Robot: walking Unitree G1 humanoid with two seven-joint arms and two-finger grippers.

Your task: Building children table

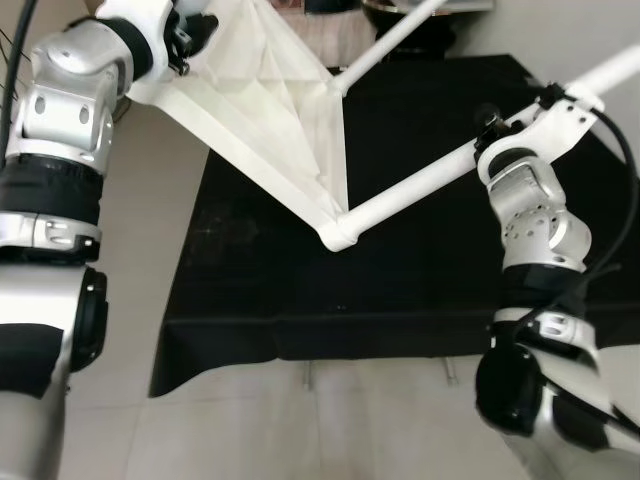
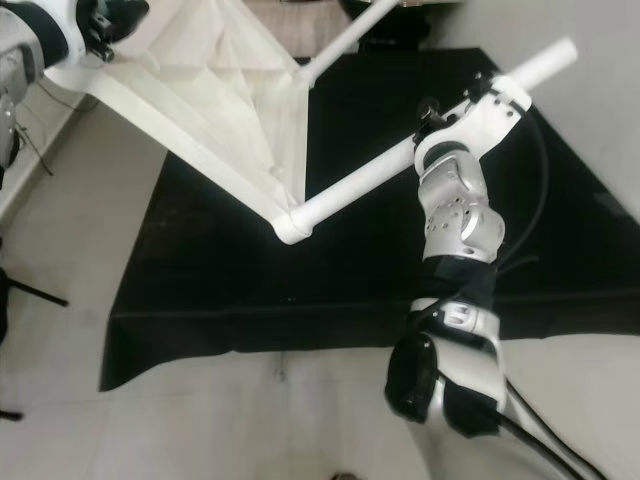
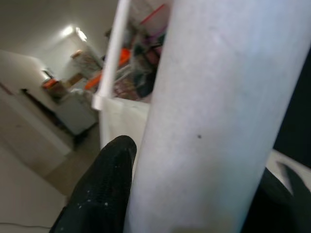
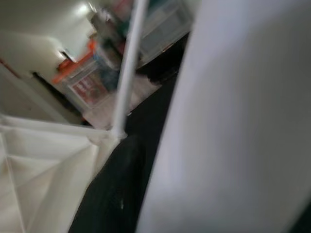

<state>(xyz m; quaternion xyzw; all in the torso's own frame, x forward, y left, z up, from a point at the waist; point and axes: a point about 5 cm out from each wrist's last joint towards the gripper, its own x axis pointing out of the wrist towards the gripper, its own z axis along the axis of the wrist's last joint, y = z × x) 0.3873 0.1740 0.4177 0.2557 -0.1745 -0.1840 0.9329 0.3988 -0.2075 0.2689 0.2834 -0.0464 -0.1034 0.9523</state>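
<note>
A white children's table is held tilted above the black cloth [image 1: 420,290], its ribbed underside [image 1: 270,90] facing me. One long white leg [image 1: 420,185] runs from the near corner joint [image 1: 338,235] up to the right. My right gripper [image 1: 560,100] is shut on that leg near its far end; the right wrist view has the tube [image 4: 233,126] close beside a dark finger [image 4: 116,194]. At the table's upper left corner my left gripper [image 1: 185,35] is shut on a white tube [image 3: 209,121], a black finger [image 3: 99,189] pressed on it. A second leg [image 1: 385,45] points away at the top.
The black cloth covers a table standing on a pale tiled floor [image 1: 330,420], its front edge [image 1: 330,355] just before my body. Shelves and orange-lidded bins [image 4: 77,77] stand in the room's background. A dark object [image 1: 410,20] sits at the cloth's far end.
</note>
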